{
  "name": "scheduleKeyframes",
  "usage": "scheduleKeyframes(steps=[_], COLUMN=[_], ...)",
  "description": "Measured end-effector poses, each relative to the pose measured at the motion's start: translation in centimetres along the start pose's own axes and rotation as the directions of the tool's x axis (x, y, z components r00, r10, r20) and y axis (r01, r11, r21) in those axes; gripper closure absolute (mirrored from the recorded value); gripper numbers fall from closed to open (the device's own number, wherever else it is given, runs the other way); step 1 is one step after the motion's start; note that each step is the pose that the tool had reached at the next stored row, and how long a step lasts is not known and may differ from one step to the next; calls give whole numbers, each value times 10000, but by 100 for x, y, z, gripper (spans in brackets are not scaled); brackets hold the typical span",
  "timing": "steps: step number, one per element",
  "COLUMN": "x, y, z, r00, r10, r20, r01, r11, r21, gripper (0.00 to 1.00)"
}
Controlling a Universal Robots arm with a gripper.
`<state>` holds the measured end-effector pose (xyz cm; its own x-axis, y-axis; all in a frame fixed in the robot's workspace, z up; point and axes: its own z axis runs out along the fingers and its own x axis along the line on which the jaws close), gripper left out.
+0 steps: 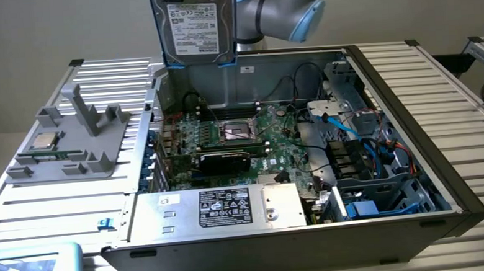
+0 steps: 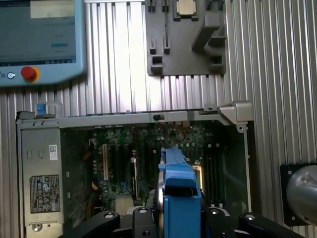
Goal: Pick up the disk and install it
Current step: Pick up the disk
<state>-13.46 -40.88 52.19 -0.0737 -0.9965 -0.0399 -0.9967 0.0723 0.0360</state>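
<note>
the disk (image 1: 193,26) stands upright, clamped in the gripper (image 2: 179,219), above the case (image 1: 251,70).

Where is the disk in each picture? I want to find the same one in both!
Exterior view: the disk hangs upright at the top, above the computer case's far wall, white label showing.
Wrist view: the disk is edge-on, blue rail toward the camera, clamped in the tool, over the green board.
Shared landmark: the silver box with the black label, inside the case.
</note>
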Motion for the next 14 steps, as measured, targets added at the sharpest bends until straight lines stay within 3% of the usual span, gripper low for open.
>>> scheduleKeyframes(steps=[8, 14], x=[180, 269], y=[-192, -392], z=[-2, -13], r00=[10000, 10000], r10=[1, 1], r20=[-2, -3], r01=[-1, -1], r11=[10000, 10000], r21=[-24, -43], gripper=[63, 63])
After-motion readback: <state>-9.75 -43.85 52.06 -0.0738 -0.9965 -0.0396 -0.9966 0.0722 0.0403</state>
